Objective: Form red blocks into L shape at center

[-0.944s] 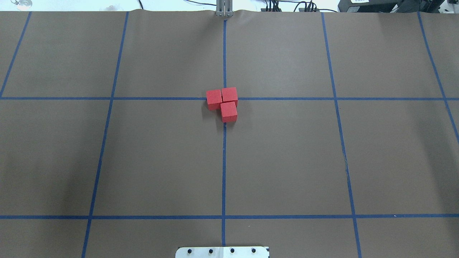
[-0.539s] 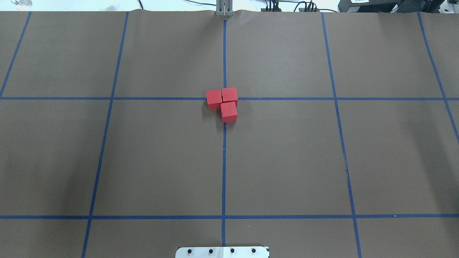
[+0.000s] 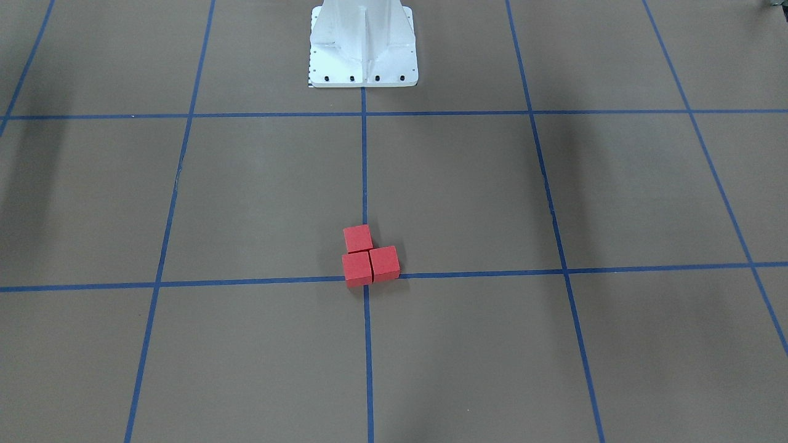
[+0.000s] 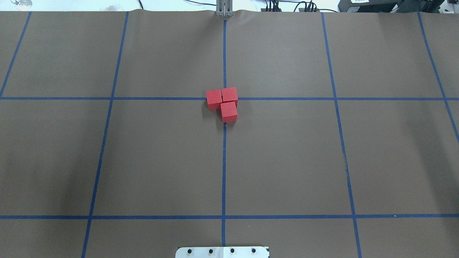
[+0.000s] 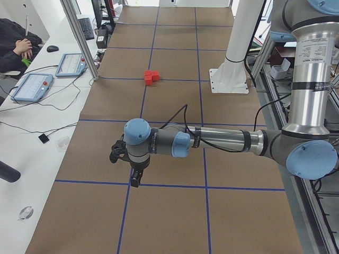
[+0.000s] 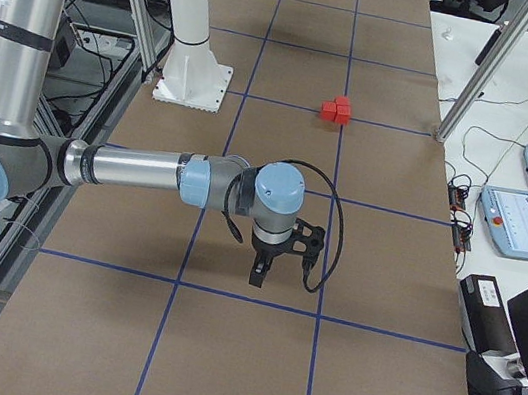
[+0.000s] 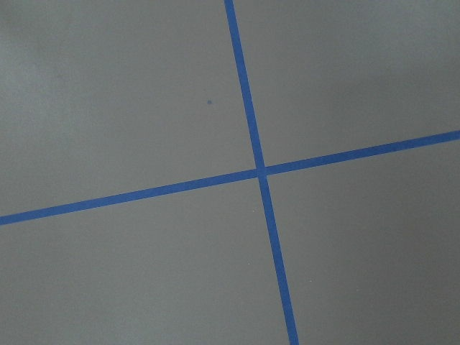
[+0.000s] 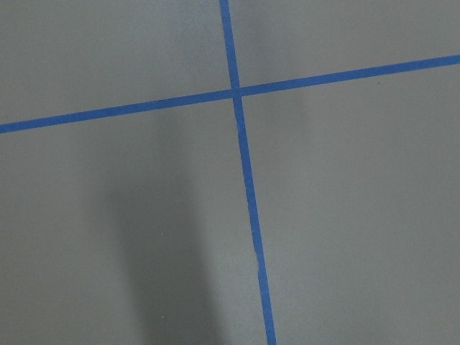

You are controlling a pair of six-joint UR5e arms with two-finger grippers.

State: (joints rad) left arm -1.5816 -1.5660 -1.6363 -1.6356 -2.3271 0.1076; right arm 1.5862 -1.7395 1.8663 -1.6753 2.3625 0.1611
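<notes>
3 red blocks [image 4: 222, 104] touch in an L: 2 side by side, 1 on robot's side of the right one. They cover the mid crossing of the blue tape lines [image 4: 287, 98].

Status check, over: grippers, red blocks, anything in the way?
Left gripper, right gripper: both well off, open. Red blocks packed in an L, covering the center crossing. No obstruction seen.

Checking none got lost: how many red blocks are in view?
3, touching in an L: far-left block, far-right block, and near block on the robot's side of it. None appear hidden.
</notes>
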